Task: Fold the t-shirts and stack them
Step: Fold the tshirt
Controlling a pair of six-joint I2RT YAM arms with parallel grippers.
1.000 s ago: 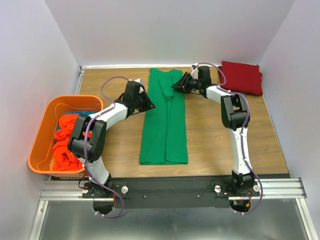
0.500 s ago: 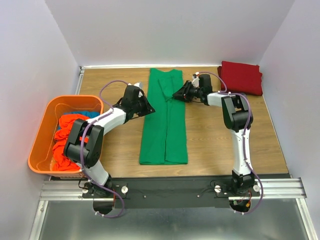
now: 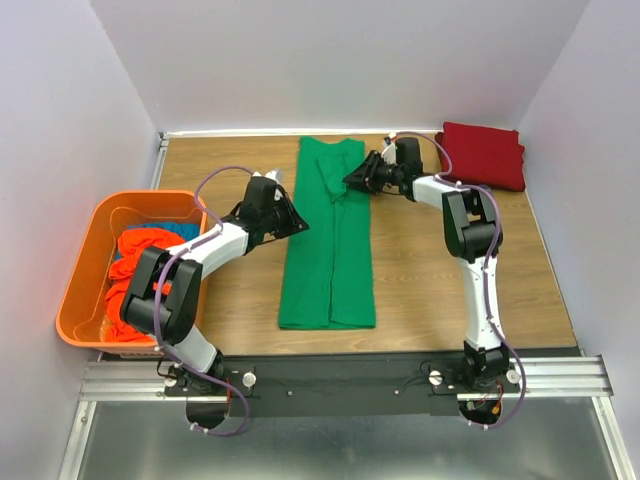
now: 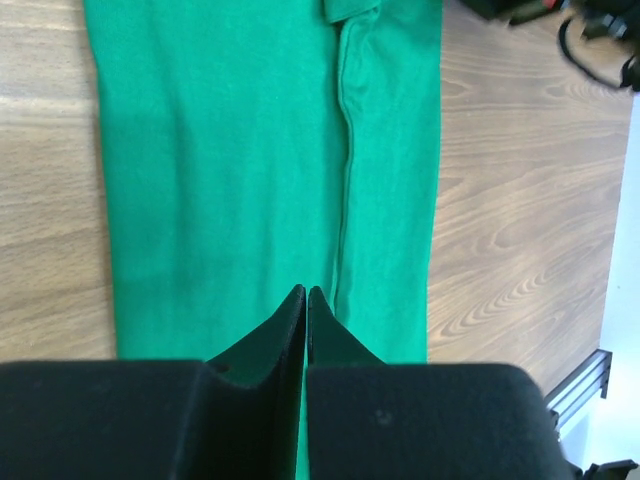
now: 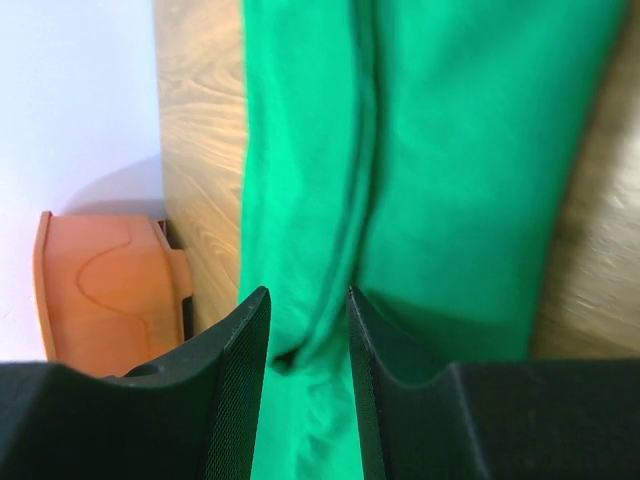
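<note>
Left gripper: fingers pressed together at the left edge of the green shirt, a long folded strip lying mid-tabletop. Right gripper: fingers apart over the strip's far end. Folded red shirt in the far right corner; bin at left holds crumpled orange-red shirts.

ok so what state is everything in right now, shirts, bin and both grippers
green shirt: folded into a long strip, lying flat
dark red shirt: folded, far right
orange-red shirts: crumpled, in the bin
blue shirt: in the bin, mostly hidden
bin: upright, holding shirts
left gripper: shut, empty, by the green shirt's edge
right gripper: open, over the green shirt's far end
</note>
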